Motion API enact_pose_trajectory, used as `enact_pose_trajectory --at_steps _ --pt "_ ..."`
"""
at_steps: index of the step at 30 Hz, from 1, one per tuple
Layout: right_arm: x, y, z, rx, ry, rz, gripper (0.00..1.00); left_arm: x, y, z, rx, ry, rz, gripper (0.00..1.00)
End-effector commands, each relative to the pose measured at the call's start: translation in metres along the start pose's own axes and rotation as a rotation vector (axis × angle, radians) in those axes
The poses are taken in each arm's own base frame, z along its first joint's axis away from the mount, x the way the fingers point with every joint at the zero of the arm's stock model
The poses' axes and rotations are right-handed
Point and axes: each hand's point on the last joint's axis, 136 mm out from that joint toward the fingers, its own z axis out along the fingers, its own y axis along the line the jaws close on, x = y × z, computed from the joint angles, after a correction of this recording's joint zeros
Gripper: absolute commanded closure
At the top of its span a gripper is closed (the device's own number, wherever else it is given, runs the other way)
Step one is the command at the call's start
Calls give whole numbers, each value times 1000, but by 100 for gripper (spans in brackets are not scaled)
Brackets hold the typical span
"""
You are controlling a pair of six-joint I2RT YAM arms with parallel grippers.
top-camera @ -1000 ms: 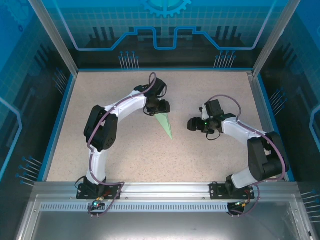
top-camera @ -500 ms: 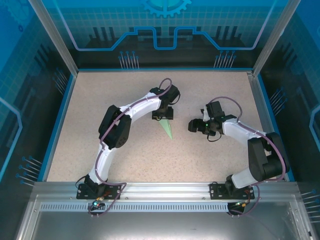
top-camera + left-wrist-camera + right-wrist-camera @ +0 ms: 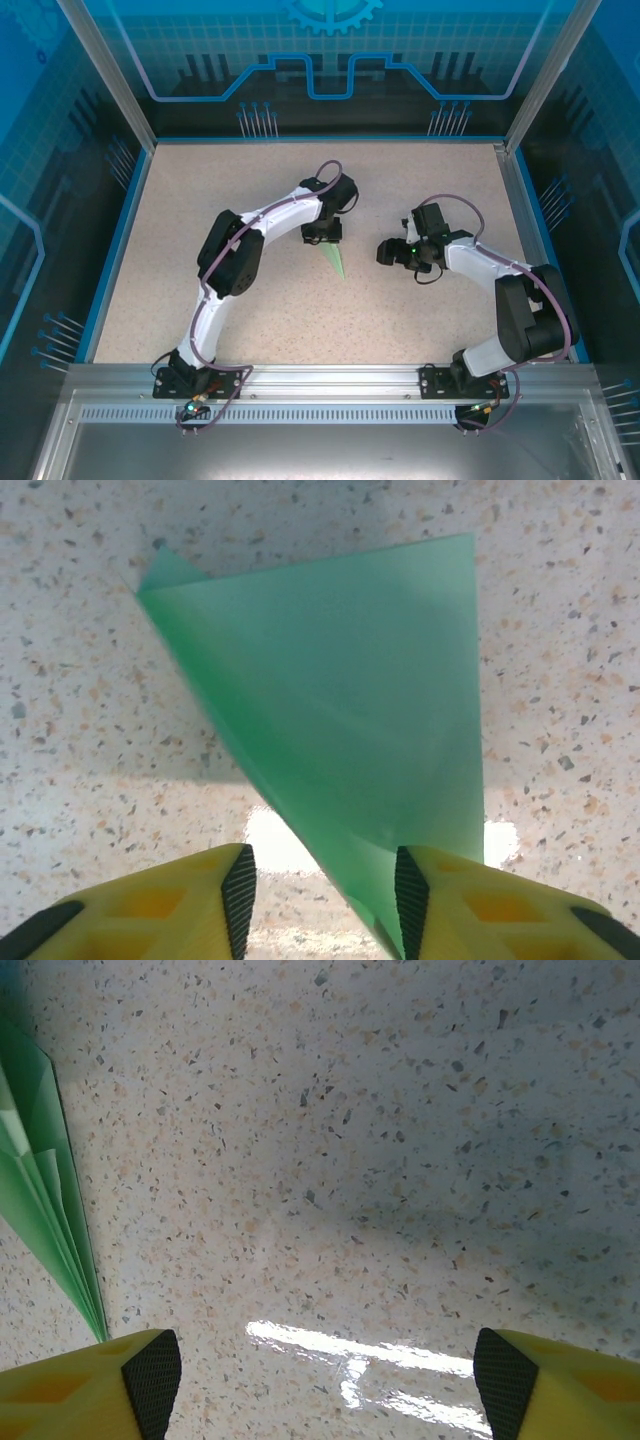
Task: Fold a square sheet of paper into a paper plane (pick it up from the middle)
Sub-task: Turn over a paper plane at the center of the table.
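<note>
Left gripper (image 3: 322, 890) has moved over the paper plane (image 3: 350, 700); jaws narrowing astride it, not yet pinching. Right gripper (image 3: 325, 1370) spread, empty, beside the plane. Pickup seems near.

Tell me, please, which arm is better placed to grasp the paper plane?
Left: the left gripper straddles one end of the paper plane, jaws open. The right gripper stands apart, plane beside it.
</note>
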Motion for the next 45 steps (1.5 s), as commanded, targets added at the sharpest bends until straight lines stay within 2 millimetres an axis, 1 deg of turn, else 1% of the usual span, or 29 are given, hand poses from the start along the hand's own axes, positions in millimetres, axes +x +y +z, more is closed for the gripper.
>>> enact_pose_trajectory --at_steps 1,5,9,13,18,22,25,27,30,32,35,39,40,45 --pt "-2 -4 2 -4 6 28 20 -5 -4 -25 54 -57 -45 62" --pt "-1 -5 3 -1 11 30 21 -5 -5 -26 65 -62 -57 73" --pt "-2 -6 4 1 12 32 21 -3 -4 -22 61 -56 -65 88" --pt "-2 -7 4 6 11 32 21 -5 -3 -27 63 -66 -68 100" --pt "-3 -7 3 8 5 30 22 -10 -4 -55 115 -106 -69 100" --pt "-6 -5 2 0 -7 23 22 -12 -6 -91 196 -160 -62 100" --pt "-9 -4 -2 -5 -24 18 22 -11 -13 -112 289 -199 -33 100" --pt "-13 0 -6 -12 -43 9 22 -10 -19 -122 350 -217 -7 100" --pt "-21 6 -18 -26 -89 2 22 -11 -27 -128 454 -234 18 100" --pt "-24 12 -25 -44 -105 5 22 -11 -32 -124 541 -216 3 100" --pt "-24 21 -32 -68 -111 13 22 -9 -39 -110 661 -167 -34 100" --pt "-18 33 -31 -78 -97 22 22 -1 -51 -90 805 -85 -51 100" --pt "-16 39 -29 -88 -91 16 23 1 -54 -87 833 -62 -50 100" --pt "-12 67 -22 -115 -65 -5 27 4 -49 -63 888 0 -104 100"
